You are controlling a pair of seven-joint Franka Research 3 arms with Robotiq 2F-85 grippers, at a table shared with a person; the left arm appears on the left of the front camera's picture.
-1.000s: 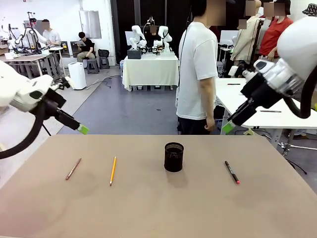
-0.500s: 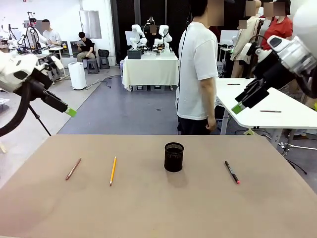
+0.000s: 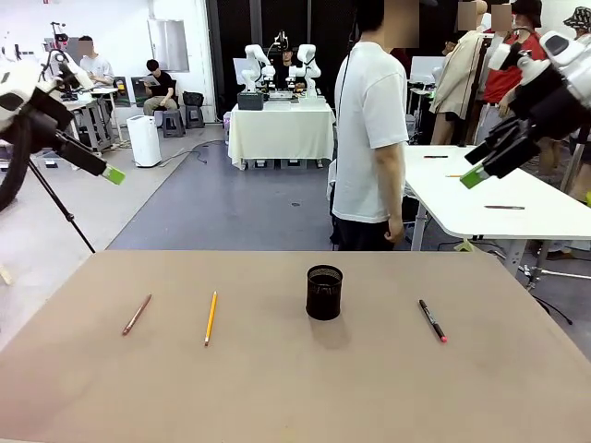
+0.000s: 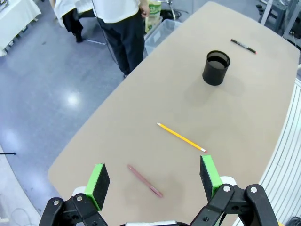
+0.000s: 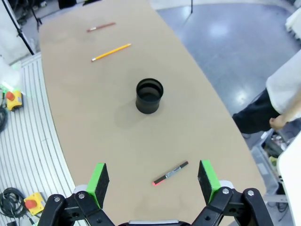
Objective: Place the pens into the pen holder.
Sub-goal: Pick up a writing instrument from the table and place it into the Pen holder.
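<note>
Nothing picked: left gripper [image 4: 154, 178], right gripper [image 5: 153, 181] high, jaws wide open, empty. Next: drop onto marker [image 3: 432, 320] or yellow pencil [image 3: 211, 317], pinch mid-shaft.

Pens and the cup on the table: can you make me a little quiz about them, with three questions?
1. True or false: the yellow pencil is already inside the pen holder.
2. Which one lies on the robot's right of the pen holder? A) black marker B) yellow pencil C) reddish pencil
3. Fill in: the left gripper and the right gripper both have their jaws ___.

Key: 1 false, it lies on the table. 2 A. 3 open.
</note>
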